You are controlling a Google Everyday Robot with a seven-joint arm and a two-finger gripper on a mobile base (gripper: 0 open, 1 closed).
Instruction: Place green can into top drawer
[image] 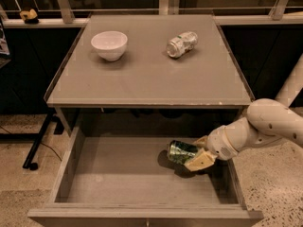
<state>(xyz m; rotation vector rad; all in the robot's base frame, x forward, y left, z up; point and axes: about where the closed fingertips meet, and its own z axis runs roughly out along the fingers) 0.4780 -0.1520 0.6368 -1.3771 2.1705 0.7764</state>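
Gripper (194,153) is opening around the green can (179,150), which pokes out sideways to its left, low over the top drawer (118,176)'s right half.

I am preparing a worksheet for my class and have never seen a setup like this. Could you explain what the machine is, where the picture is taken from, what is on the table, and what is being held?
The white jointed tube entering from the right is a robot arm. At its end is a two-finger gripper, reaching into the open top drawer under the table. Its fingers are opening around a green can, which lies sideways. The one camera looks down from the front, above the drawer. On the table are a white bowl on the left and a paler silver can, lying on its side, on the right.
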